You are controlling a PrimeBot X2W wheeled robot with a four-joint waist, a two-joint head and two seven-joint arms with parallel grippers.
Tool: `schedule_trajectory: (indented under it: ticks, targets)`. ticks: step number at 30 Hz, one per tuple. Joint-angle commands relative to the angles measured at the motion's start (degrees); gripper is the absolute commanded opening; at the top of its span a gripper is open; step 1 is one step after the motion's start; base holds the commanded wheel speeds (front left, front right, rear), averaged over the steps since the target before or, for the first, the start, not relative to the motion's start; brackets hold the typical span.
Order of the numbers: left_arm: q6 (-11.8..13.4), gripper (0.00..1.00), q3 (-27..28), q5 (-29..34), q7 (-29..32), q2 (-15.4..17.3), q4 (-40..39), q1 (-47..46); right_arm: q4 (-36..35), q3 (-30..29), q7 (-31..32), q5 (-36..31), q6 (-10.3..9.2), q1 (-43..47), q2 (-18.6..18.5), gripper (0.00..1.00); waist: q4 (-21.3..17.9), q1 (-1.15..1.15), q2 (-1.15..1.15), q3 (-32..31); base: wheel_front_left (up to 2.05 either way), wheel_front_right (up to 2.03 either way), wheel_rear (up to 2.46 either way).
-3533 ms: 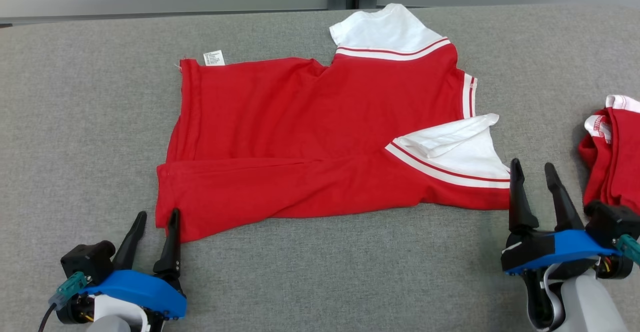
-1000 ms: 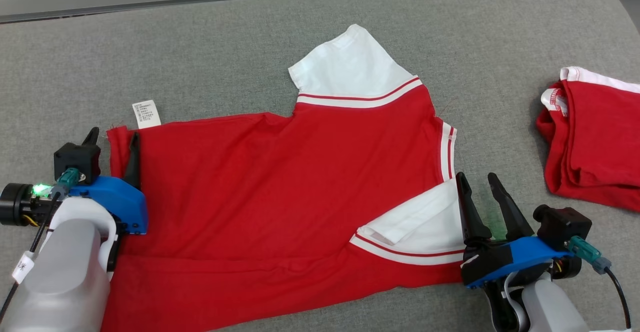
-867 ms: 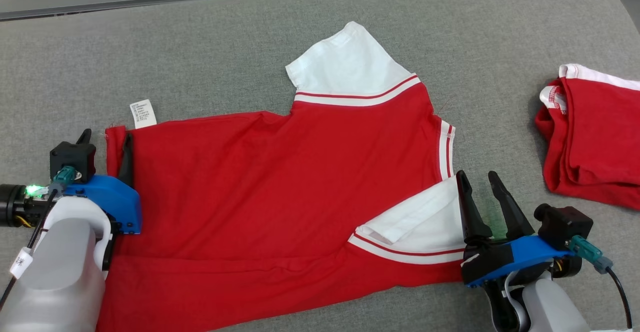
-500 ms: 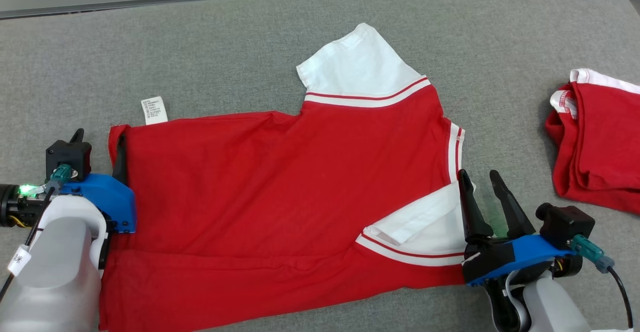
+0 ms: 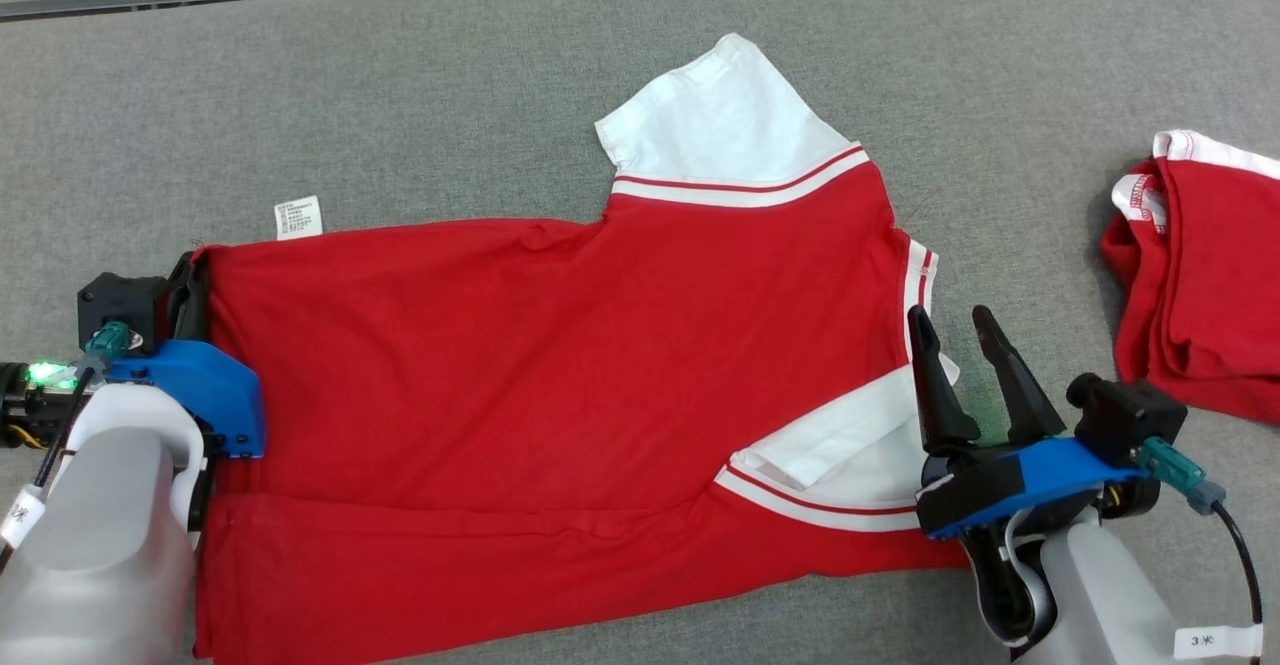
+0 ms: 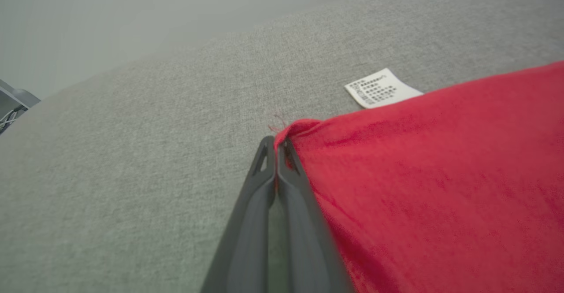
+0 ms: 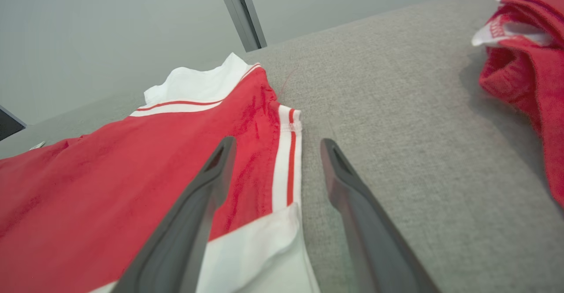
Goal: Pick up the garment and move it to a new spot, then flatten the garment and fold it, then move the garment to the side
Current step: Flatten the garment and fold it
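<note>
Head view, with both wrist views, of a red T-shirt [image 5: 560,345] spread on a grey fabric surface [image 5: 400,95], described from the robot outward. Nearest, the right gripper [image 5: 950,317] stands with its fingers apart at the shirt's right end, just beyond the near white sleeve [image 5: 850,445], which lies folded inward over the red body. In the right wrist view one finger rides above the red cloth and the other above bare grey fabric, so the striped neckband [image 7: 288,152] runs between them, straight ahead of the tips. Farther out on the opposite side, the left gripper [image 6: 276,145] has its fingers pressed together on the far hem corner; cloth appears nipped between the tips, though how much is caught cannot be made out. The shirt's long axis runs side to side across the robot, hem toward its left arm and neck toward its right, so each end lies nearest its own arm. Judged from this, flattening calls next for the right fingers to go out past the neck edge before them to the far white sleeve. Right of the shirt and well apart lies a folded red garment [image 5: 1200,285]. Farthest, the second white sleeve [image 5: 715,115] points away, and a care label [image 5: 299,218] lies at the far edge.
</note>
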Motion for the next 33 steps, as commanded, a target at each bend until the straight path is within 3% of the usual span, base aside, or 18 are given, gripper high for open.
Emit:
schedule_trajectory:
  ticks: [1, 6, 12, 21, 33]
  targets:
    - [-0.3, 0.00, 0.7, -0.5, -0.1, 0.1, 0.1, -1.2, -0.3, -0.2, -0.3, -0.6, 0.03, -1.5, -0.2, 1.00, 0.1, 0.00, -0.01, 0.2, 0.00, 0.00, 0.00]
    - [-1.4, 0.00, 1.5, -1.5, -0.1, -0.4, -1.7, -1.6, 1.3, -0.1, -0.3, -4.0, 0.03, -6.8, -0.2, 1.00, 1.2, 0.00, -0.01, 1.1, 0.00, 0.00, 0.00]
    - [-3.0, 0.00, 1.6, -2.5, -0.1, -2.3, -3.9, -2.0, 10.0, -1.5, 1.2, -10.4, 0.03, -18.2, -0.3, 1.00, 4.4, 0.00, -0.01, 2.6, 0.00, 0.00, 0.00]
    - [-3.9, 0.00, -0.9, -3.4, -0.1, -6.0, -6.4, -4.1, 20.4, -10.7, 10.6, -24.6, 0.03, -33.6, -0.2, 1.00, 11.1, 0.00, -0.01, 6.2, 0.00, 0.00, 0.00]
    - [-4.0, 0.00, -8.1, -7.8, -0.1, -8.5, -10.4, -5.8, 24.0, -23.8, 25.0, -42.0, 0.02, -43.6, -0.3, 1.00, 17.6, 0.00, -0.01, 9.9, 0.00, 0.00, 0.00]
